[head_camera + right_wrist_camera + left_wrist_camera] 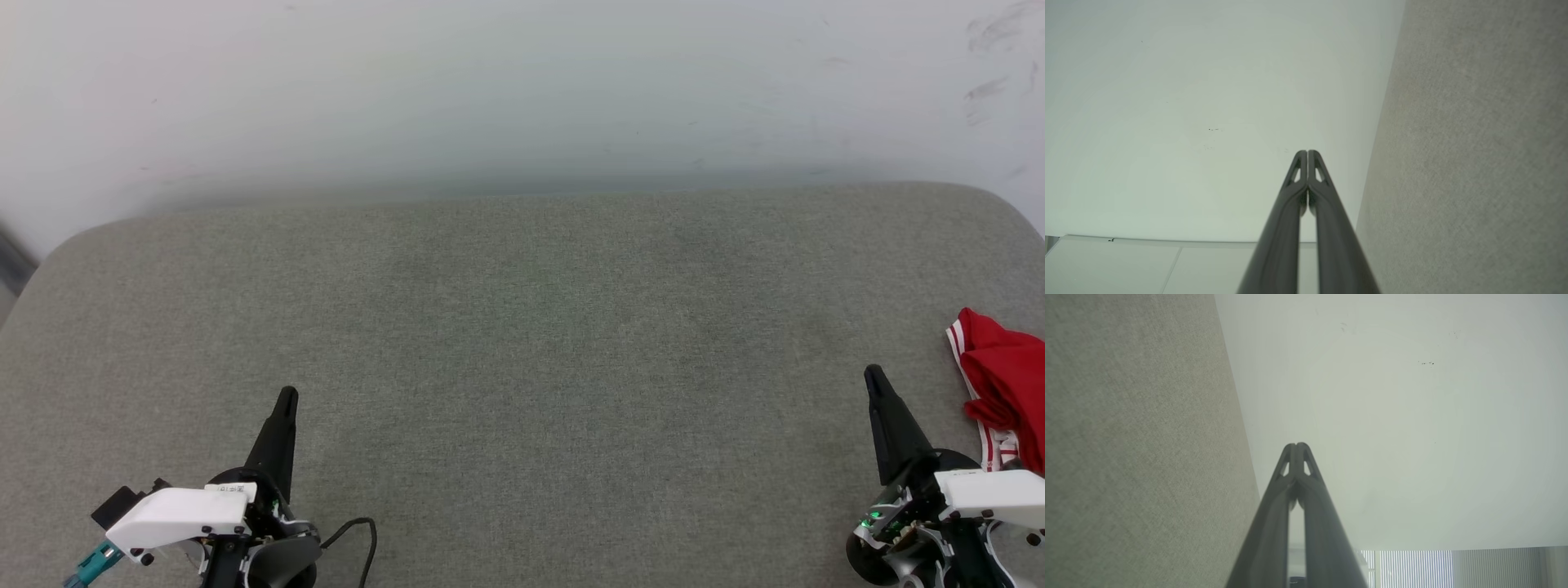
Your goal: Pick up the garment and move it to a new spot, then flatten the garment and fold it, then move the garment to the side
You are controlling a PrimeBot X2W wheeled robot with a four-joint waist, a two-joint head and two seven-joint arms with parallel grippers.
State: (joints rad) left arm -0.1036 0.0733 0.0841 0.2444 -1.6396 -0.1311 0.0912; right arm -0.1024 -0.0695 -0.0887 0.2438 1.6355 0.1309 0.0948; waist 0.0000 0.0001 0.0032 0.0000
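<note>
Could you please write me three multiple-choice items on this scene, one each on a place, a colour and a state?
1. Where on the grey surface does the garment lie?
A. At its centre.
B. At its right edge, beside the right end effector.
C. At its left edge.

2. What is the garment's main colour?
A. Blue.
B. Black.
C. Red.

3. How do the left end effector and the right end effector stand?
A. Both open.
B. Both shut, holding nothing.
C. The right one shut on the garment.

Answers:
1 B, the head view shows it bunched at the right margin.
2 C, it is red cloth with white-striped trim.
3 B, each wrist view shows them closed tip to tip on nothing.
</note>
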